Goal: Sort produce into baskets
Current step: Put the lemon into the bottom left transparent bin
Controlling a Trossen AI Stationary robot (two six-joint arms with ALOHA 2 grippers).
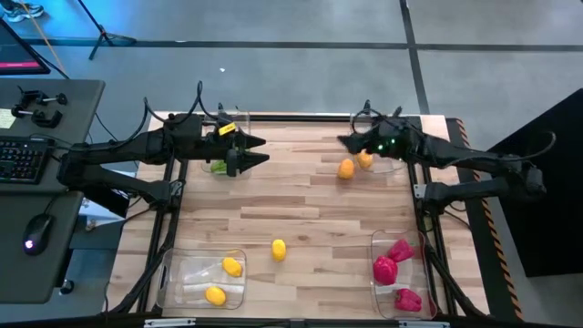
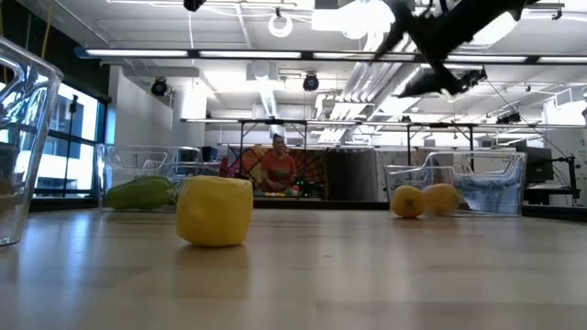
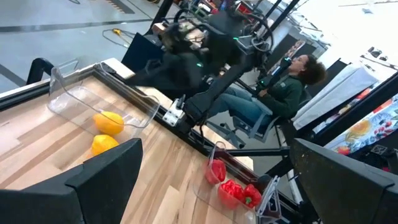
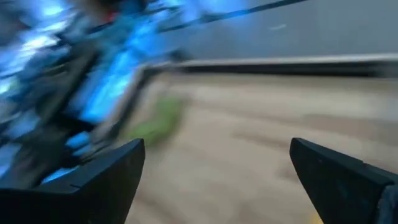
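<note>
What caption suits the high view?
Both arms are at the table's far side; one yellow piece lies loose between two near baskets.

My right wrist view is smeared by motion: ahead of the right gripper (image 4: 217,180) I make out only a green blur (image 4: 155,121) on wood, its shape unreadable. From above, the left gripper (image 1: 260,150) covers most of the green piece (image 1: 219,166) just behind its fingers. The clear bin (image 1: 387,155) under the right gripper is largely hidden by that arm. In the low view a near bin (image 2: 18,156) is cut off at the picture's edge
</note>
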